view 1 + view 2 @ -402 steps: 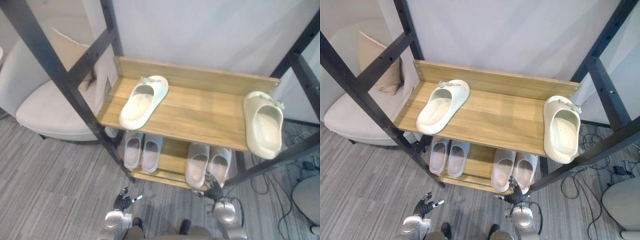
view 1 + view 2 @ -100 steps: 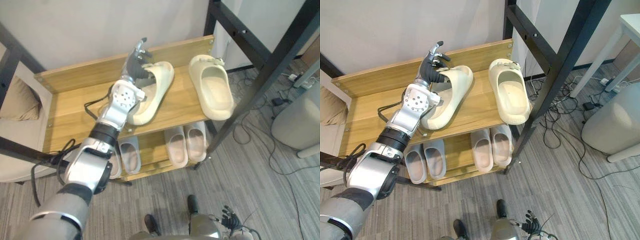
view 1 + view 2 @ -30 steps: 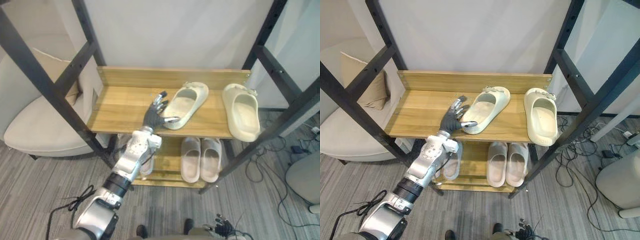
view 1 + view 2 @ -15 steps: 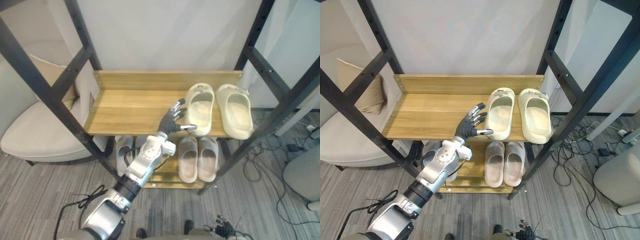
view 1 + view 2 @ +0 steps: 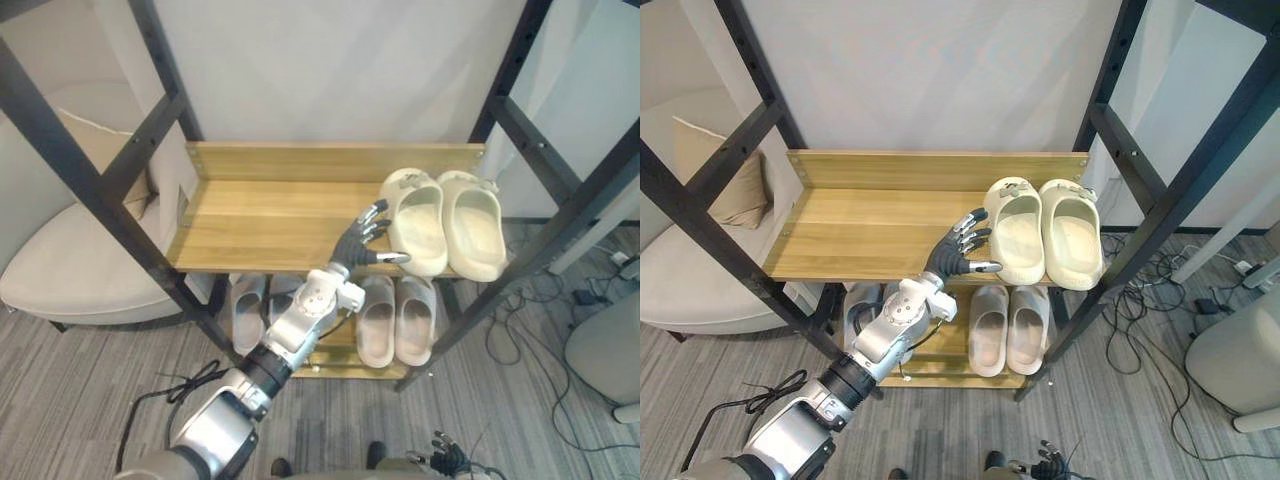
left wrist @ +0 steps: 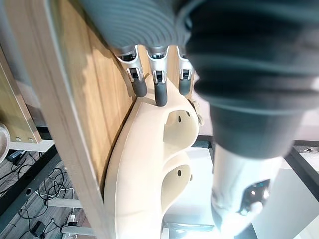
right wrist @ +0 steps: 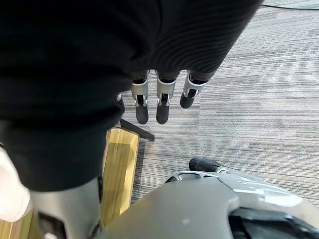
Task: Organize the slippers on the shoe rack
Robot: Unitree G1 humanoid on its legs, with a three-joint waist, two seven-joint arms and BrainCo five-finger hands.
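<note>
right hand (image 7: 162,94), fingers (image 7: 142,108) straight, over grey carpet (image 7: 259,114), wooden shelf edge (image 7: 119,174) beside

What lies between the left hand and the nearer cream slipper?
Nothing: the left wrist view shows the left hand with straight fingertips touching the cream slipper.

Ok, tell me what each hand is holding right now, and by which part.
Nothing is held. The left hand presses straight fingers against the side of the left cream slipper on the top shelf; the right hand hangs open above the floor.
</note>
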